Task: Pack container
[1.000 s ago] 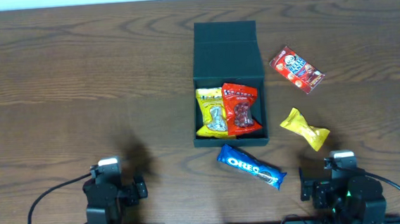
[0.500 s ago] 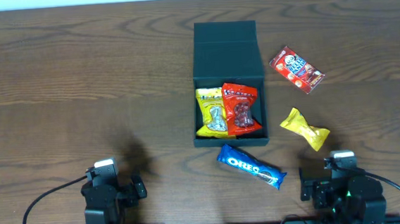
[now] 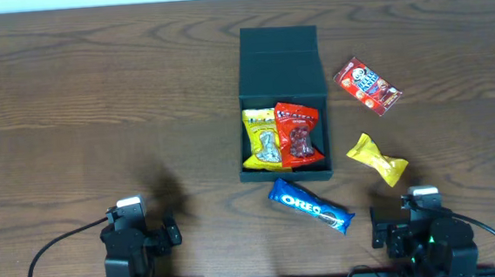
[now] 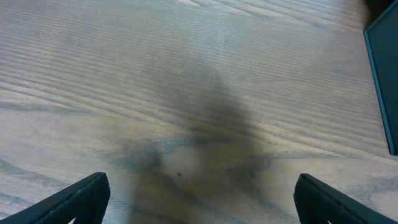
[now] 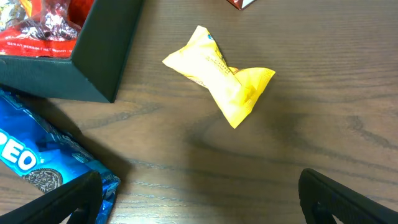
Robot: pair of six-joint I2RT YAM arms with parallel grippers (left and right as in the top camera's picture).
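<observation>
Container: you have the container (image 3: 280, 62) mid-table with its lid flipped back away from you; a yellow bag (image 3: 263, 139) and a red bag (image 3: 298, 133) lie side by side inside
Left gripper: the left gripper (image 4: 199, 202) hangs over bare table (image 3: 97, 105), jaws wide apart, holding nothing
Right gripper: the right gripper (image 5: 199, 202) is spread wide too and empty, near the yellow wrapped snack (image 5: 219, 73)
Risk: the Oreo pack (image 3: 311, 206) lies just beside the box's front wall, so a careless grab would likely shove the box; the crinkly yellow wrapper may slip from a pinch
Around: a red packet (image 3: 366, 86) lies apart, right of the lid
In the way: the two bags cover most of the floor, so further packs may pile up and block the lid
</observation>
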